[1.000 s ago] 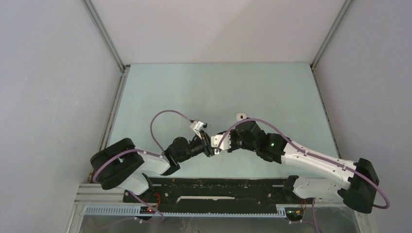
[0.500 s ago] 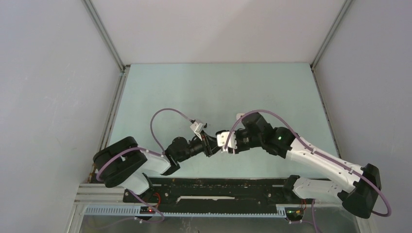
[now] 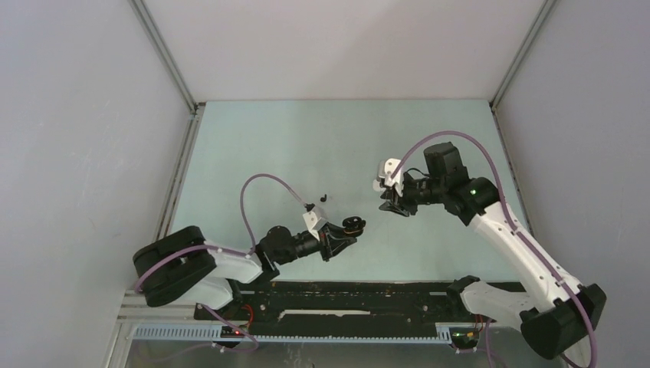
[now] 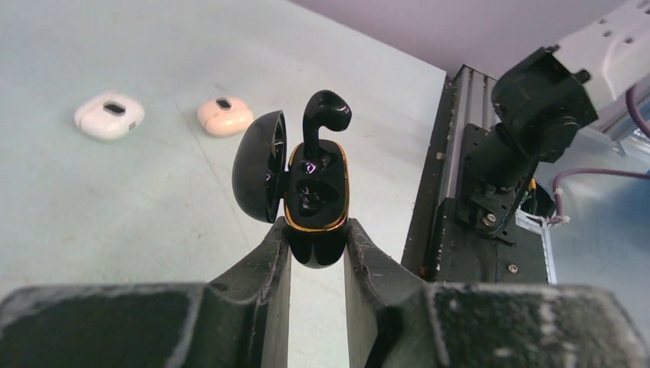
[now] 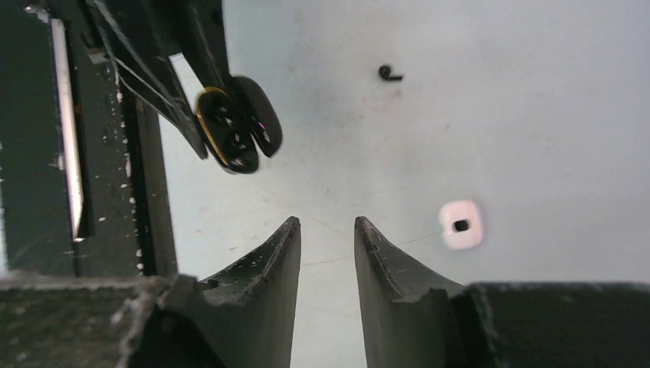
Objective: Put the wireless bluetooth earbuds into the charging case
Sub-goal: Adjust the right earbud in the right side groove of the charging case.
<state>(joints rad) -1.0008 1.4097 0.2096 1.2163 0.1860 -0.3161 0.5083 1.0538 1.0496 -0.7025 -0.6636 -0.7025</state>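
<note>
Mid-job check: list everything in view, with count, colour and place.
black case: 1, black with gold rim, lid open, clamped in the left gripper
seated earbud: 1, black, standing in the black case, top sticking out
loose earbud: 1, black, lying on the table
white case: 1, white, on the table
beige case: 1, beige-pink, beside the white case, apart from it
table: 1, pale green
left gripper: 1, black, shut on the black case
right gripper: 1, black, open, empty, above the table

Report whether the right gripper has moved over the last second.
Yes. The right gripper has pulled to the right and away from the black base rail, toward the far wall.
</note>
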